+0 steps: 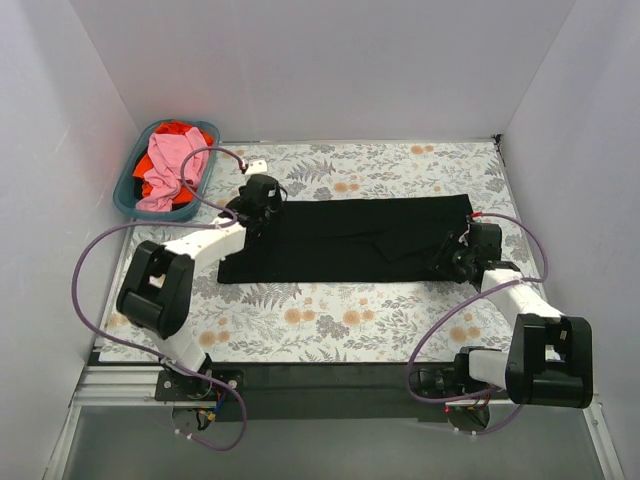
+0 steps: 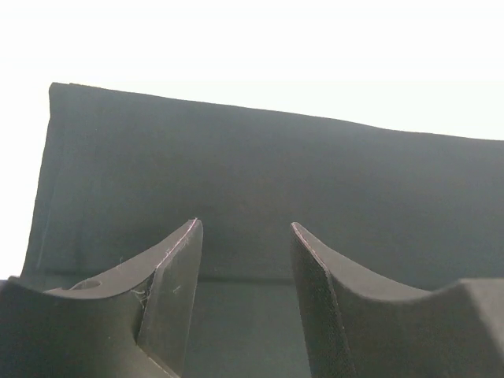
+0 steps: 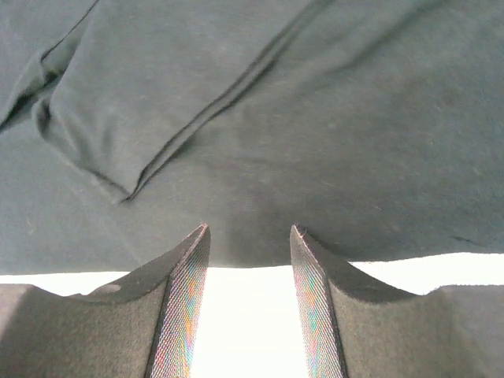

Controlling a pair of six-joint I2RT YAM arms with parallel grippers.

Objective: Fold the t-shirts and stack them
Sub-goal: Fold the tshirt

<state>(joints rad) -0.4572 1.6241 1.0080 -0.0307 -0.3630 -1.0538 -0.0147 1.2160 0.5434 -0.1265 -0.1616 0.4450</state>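
A large black t-shirt (image 1: 350,240) lies flat on the floral table as a long folded strip, with a sleeve fold showing near its middle. My left gripper (image 1: 262,212) hovers over the strip's far left corner. In the left wrist view it (image 2: 244,224) stands open above the black cloth (image 2: 276,157), nothing between its fingers. My right gripper (image 1: 450,258) is at the strip's near right end. In the right wrist view it (image 3: 250,228) is open, tips at the edge of the cloth (image 3: 315,118), bare table between them. Pink (image 1: 165,160) and orange-red (image 1: 175,127) tees lie bundled in the basket.
A teal plastic basket (image 1: 125,195) stands at the back left corner against the white wall. White walls close in the table on three sides. Purple cables (image 1: 90,260) loop beside both arms. A small white piece (image 1: 257,165) is part of the left gripper.
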